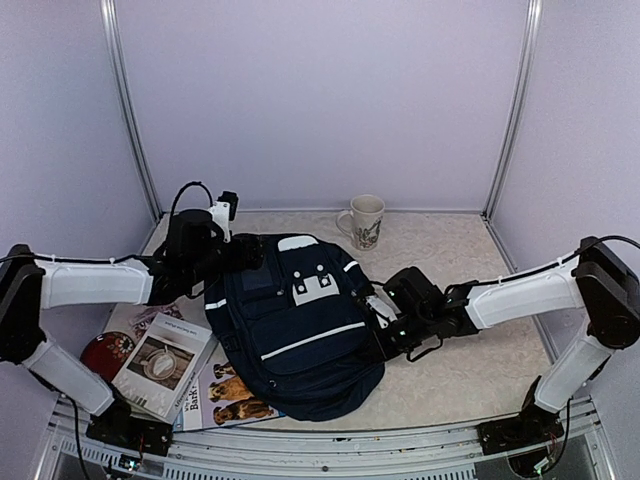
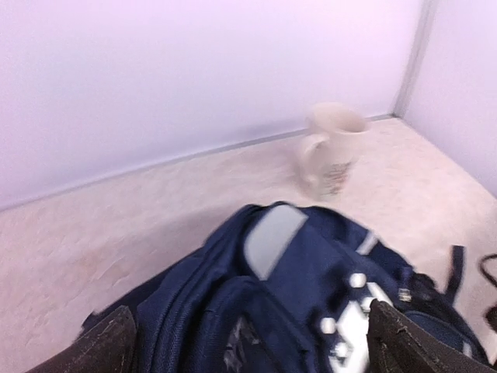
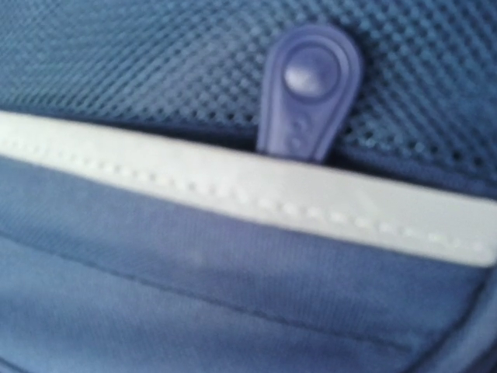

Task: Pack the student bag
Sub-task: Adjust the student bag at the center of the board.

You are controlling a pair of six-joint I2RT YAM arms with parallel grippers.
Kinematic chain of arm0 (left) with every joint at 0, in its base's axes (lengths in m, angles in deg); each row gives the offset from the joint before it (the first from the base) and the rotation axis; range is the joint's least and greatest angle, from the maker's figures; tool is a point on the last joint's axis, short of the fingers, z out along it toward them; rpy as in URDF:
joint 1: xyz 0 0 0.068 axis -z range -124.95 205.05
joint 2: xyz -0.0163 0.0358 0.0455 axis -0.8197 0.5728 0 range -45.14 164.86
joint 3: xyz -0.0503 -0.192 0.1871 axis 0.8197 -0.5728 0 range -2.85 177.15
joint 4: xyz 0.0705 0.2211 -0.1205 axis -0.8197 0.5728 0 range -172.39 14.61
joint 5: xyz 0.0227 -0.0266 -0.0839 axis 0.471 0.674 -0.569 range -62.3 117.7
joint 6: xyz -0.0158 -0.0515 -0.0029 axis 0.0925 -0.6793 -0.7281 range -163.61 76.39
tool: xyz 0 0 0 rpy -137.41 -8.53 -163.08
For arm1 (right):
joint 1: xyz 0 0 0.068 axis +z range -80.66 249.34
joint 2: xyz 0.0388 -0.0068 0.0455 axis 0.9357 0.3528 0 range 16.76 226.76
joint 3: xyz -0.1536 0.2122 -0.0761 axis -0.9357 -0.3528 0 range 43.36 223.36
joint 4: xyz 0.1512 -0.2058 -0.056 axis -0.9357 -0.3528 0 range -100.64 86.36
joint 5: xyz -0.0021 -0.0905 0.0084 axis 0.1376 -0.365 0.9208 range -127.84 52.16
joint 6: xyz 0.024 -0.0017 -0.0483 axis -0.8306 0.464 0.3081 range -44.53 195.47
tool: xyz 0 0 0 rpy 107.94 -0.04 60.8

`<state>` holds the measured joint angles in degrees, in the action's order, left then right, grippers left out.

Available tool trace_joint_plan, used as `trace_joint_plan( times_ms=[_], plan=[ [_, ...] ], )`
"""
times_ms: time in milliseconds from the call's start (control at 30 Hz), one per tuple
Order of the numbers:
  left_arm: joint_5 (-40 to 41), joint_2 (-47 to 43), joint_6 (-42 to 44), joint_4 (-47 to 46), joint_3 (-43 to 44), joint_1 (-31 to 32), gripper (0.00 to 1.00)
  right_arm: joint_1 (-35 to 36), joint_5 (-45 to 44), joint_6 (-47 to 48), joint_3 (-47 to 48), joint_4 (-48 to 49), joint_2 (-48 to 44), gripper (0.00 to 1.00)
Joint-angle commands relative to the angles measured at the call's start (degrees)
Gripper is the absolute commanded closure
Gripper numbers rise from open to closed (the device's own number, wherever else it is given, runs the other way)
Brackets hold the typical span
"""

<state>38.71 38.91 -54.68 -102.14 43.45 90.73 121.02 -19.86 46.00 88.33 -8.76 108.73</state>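
While I watch from overhead, the student bag (image 1: 295, 330) lies flat at the centre of the table (image 1: 470, 370), with its white-grey patch (image 1: 297, 243) toward the top of the frame. My left gripper (image 1: 243, 252) sits at the bag's upper-left corner. In the left wrist view its fingers (image 2: 105, 346) stand at the two bottom corners of the frame, spread wide, with the top of the bag between them and not clamped.

My right gripper (image 1: 380, 318) is at the bag's right edge, centre-right of the overhead frame. Its jaws are together, and I cannot tell whether any fabric is caught in them. Blurred navy fabric fills the right wrist view: mesh (image 3: 155, 62) above, a white trim stripe (image 3: 233, 186) running across the middle, and a blue pull tab (image 3: 311, 89) hanging down to the stripe at upper centre.

A cream mug (image 1: 362, 220) stands upright near the bag's top edge, at top centre. Magazines (image 1: 165, 365) lie at lower left, against the bag's left side.
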Motion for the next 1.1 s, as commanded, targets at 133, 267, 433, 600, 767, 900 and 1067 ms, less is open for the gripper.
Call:
trace_joint_plan(
  times_ms=[133,267,433,600,767,900,1067],
  plan=[
    [-19.92,-9.46,16.97,5.67,-4.68,18.69,0.01,-1.61,7.09,-0.51,1.09,4.56,0.69,1.00],
    [-10.74,-13.85,14.49,6.15,-6.09,18.06,0.01,-2.09,7.81,-0.40,1.38,4.91,0.48,1.00],
    [3.24,-17.67,8.89,6.47,-3.95,12.90,0.01,-2.00,8.10,-0.99,0.99,5.95,0.28,1.00],
    [10.43,-20.36,-6.07,16.97,-0.06,-4.03,0.01,-2.06,7.20,-1.13,0.30,6.43,-0.03,1.00],
    [12.60,-26.98,-7.72,11.21,-4.95,-4.99,0.01,-2.08,7.38,-1.53,-0.04,7.38,-0.20,1.00],
    [-4.83,-29.09,-1.55,1.95,-9.39,-0.08,0.09,-2.03,6.68,-1.42,0.32,6.68,-0.37,1.00],
    [-13.79,-18.07,16.99,11.01,-4.82,20.35,0.10,-2.58,5.01,-1.09,1.05,5.10,-1.11,1.00]
  ],
)
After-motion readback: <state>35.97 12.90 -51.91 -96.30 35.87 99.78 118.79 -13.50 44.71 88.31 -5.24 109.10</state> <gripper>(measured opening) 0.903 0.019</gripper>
